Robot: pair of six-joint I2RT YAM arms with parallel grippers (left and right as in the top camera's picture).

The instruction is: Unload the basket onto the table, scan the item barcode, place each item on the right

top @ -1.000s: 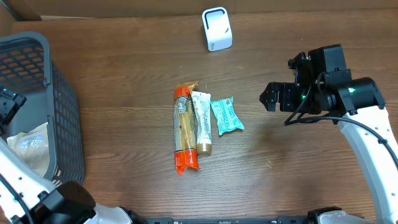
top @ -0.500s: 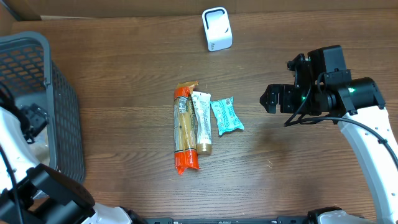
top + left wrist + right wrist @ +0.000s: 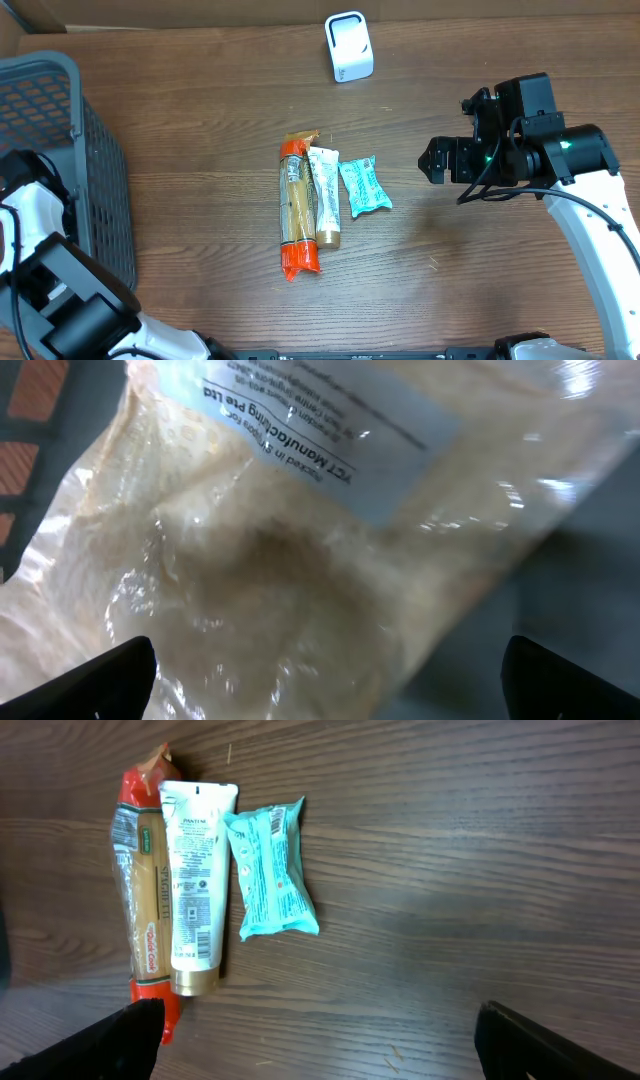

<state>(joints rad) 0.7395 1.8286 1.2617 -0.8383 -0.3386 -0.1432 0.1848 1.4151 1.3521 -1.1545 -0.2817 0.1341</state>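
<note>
Your left arm has swung down into the basket since a second ago. The left gripper hangs wide open just above the clear labelled bag, holding nothing. The right gripper, also wide and empty, hovers with the teal packet, tube and spaghetti pack ahead to its left. The white scanner stands well apart.

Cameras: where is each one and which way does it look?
Overhead: above the table, facing down on basket, scanner, spaghetti, tube, teal packet; left arm, right arm show.
Left wrist: on left arm, close over clear bag; its fingertips show.
Right wrist: on right arm, facing down; its fingertips show.
Shared: overhead and right wrist see the same three items.
</note>
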